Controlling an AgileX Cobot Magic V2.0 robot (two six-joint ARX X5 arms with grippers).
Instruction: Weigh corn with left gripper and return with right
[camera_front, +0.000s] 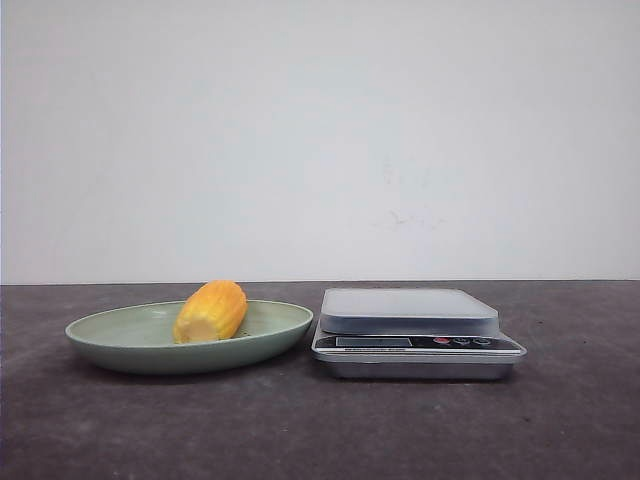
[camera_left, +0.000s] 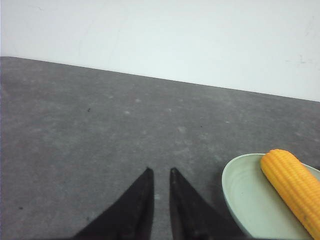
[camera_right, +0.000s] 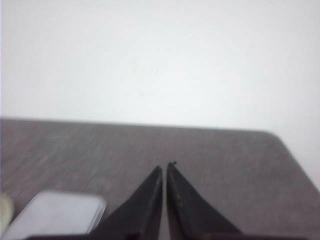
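Observation:
The corn (camera_front: 211, 311), a short yellow-orange cob with a paler cut end, lies in a pale green plate (camera_front: 120, 340) left of a silver kitchen scale (camera_front: 410, 310) whose platform is bare. Neither gripper shows in the front view. In the left wrist view my left gripper (camera_left: 160, 171) is empty over bare table, its black fingers nearly together with a narrow gap, beside the plate (camera_left: 245, 195) and corn (camera_left: 295, 187). In the right wrist view my right gripper (camera_right: 165, 165) is shut and empty, with the scale (camera_right: 55, 212) beside it.
The table top (camera_front: 560, 420) is dark grey and a white wall stands behind it. In the right wrist view the table's corner edge (camera_right: 295, 155) shows.

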